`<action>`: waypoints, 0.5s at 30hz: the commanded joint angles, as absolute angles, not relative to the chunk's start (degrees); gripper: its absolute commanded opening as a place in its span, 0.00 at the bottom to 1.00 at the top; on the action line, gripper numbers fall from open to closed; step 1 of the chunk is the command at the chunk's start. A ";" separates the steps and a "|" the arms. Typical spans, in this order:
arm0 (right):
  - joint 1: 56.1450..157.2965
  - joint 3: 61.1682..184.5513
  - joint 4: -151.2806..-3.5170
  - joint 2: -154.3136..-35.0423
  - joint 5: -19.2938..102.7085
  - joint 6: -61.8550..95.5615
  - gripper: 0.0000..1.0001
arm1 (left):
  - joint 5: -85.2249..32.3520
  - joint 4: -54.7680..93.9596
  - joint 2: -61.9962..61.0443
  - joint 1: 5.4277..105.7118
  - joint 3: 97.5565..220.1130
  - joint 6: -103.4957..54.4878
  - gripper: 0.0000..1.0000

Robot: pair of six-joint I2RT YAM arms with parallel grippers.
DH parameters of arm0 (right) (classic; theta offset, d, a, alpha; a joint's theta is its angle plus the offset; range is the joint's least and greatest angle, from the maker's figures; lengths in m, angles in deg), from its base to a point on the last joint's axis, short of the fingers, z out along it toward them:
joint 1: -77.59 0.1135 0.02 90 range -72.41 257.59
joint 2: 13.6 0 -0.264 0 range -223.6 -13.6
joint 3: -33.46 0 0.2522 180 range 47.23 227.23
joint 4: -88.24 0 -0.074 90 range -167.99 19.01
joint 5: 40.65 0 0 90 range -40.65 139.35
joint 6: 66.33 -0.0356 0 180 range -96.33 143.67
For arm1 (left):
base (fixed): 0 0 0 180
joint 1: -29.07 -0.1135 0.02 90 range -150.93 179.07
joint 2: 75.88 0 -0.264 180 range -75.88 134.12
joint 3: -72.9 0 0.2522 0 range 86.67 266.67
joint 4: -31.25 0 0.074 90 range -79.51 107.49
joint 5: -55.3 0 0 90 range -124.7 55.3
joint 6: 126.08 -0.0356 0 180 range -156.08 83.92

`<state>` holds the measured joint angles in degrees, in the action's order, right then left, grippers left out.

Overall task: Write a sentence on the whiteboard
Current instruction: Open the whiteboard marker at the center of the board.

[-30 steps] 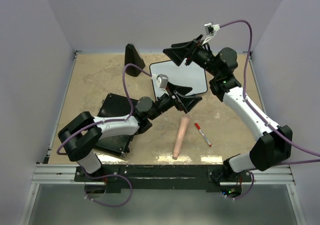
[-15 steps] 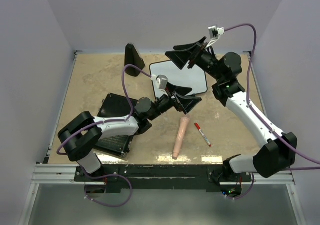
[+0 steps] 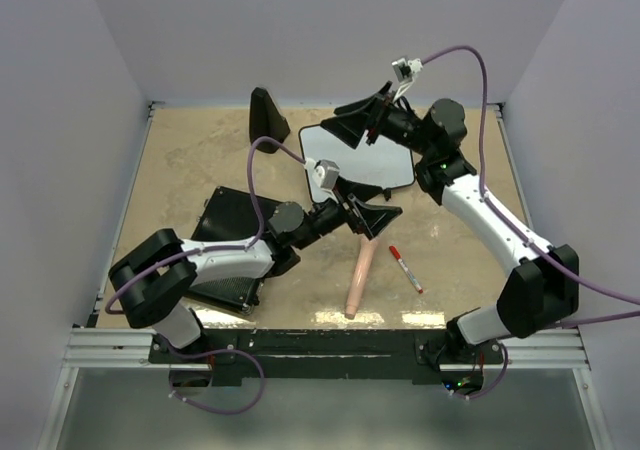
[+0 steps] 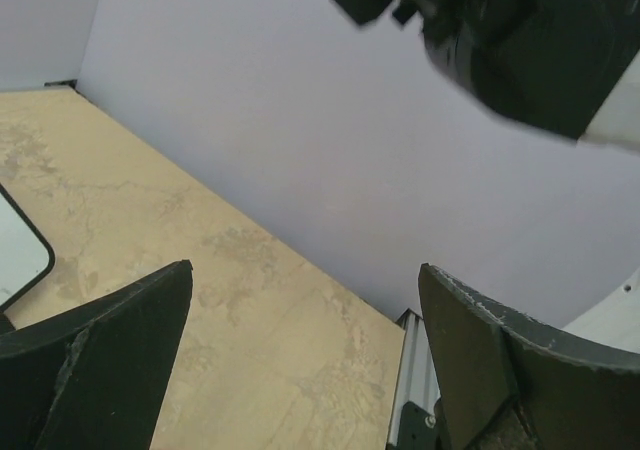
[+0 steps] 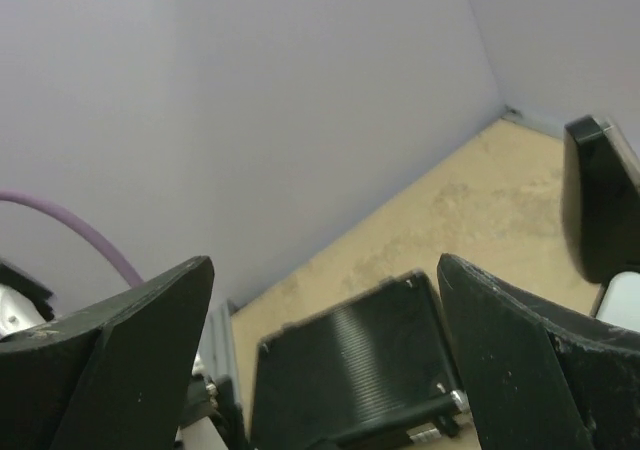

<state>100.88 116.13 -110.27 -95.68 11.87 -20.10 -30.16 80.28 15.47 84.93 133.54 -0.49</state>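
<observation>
The whiteboard (image 3: 388, 163) lies flat on the table at the back middle, its white face blank where it shows; one corner shows in the left wrist view (image 4: 22, 255). A marker (image 3: 405, 268) with a red cap lies on the table near the front right, apart from both grippers. My left gripper (image 3: 366, 213) is open and empty, raised over the board's near edge; in its own view (image 4: 305, 305) only table and wall lie between the fingers. My right gripper (image 3: 356, 126) is open and empty, raised over the board's far left corner, pointing left (image 5: 325, 280).
A pink cylinder (image 3: 360, 275) lies left of the marker. A black flat ribbed case (image 3: 225, 245) lies at the front left, under my left arm, and shows in the right wrist view (image 5: 350, 365). A black upright piece (image 3: 266, 118) stands at the back. Walls enclose the table.
My right gripper has moved a little lower over the board's far corner. My left gripper has shifted slightly toward the near side. Both stay open; the marker has not moved.
</observation>
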 commanded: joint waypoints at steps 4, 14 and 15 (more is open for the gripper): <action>94.30 138.88 -73.51 -91.92 21.33 17.83 0.99 | -36.00 72.02 3.85 84.44 122.10 -5.06 1.00; 82.95 125.29 -55.49 -86.13 18.06 39.92 0.99 | -35.94 27.39 -18.13 66.80 128.40 -10.76 1.00; 82.96 121.36 -55.58 -84.98 18.32 41.41 0.99 | -33.40 24.73 -18.40 65.73 129.37 -13.21 1.00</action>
<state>81.98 130.60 -65.66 -87.92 19.81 28.92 -38.07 41.55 -15.63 70.89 124.18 -5.91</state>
